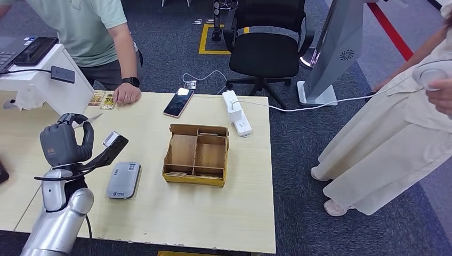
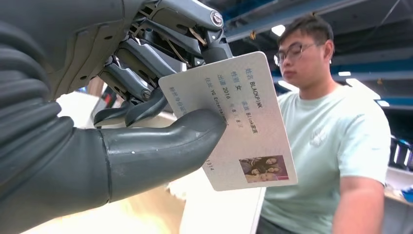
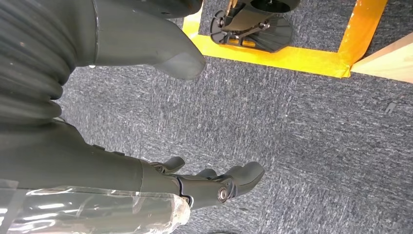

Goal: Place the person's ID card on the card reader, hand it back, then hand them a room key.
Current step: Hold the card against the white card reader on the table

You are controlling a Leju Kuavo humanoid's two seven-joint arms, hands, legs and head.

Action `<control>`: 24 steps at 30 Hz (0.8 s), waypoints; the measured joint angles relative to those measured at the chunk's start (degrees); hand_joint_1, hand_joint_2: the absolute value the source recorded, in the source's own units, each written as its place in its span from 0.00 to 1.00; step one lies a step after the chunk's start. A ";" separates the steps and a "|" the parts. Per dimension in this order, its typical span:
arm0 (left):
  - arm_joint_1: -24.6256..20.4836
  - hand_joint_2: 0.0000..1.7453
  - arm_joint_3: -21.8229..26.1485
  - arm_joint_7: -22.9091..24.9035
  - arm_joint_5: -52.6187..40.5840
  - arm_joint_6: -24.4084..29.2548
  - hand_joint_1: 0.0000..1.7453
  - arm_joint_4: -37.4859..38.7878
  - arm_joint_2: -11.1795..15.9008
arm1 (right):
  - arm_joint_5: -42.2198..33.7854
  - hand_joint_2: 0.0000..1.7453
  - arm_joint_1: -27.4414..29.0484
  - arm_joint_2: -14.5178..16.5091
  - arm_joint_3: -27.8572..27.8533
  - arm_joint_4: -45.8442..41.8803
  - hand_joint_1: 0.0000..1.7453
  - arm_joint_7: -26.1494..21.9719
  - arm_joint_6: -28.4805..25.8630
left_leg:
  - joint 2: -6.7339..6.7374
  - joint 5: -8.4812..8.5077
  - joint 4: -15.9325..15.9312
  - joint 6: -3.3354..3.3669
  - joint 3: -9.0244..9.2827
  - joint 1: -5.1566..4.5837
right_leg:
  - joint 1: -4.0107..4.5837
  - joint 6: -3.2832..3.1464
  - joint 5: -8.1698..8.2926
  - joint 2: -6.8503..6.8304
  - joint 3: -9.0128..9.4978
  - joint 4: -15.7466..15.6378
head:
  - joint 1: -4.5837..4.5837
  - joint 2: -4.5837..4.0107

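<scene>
My left hand is raised above the table's left part and pinches a white ID card between thumb and fingers; from the head the card appears as a thin edge pointing toward the person. The person in a pale green shirt stands at the table's far left with one hand resting on the edge. The grey card reader lies flat on the table just right of my left arm. My right hand hangs over grey carpet, fingers apart, holding nothing.
A wooden divided box sits mid-table. A phone, a white power strip and small cards lie along the far edge. A black office chair stands behind, and a second person in beige stands at the right.
</scene>
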 joint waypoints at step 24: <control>6.19 1.00 5.02 3.35 20.00 -14.37 1.00 -4.78 1.30 | -1.60 1.00 0.65 0.00 0.02 0.00 0.00 -0.21 -1.64 | 0.01 0.00 -0.01 -0.01 -0.02 0.03 | 0.03 0.00 -0.01 0.03 0.00 0.00 | 0.01 0.00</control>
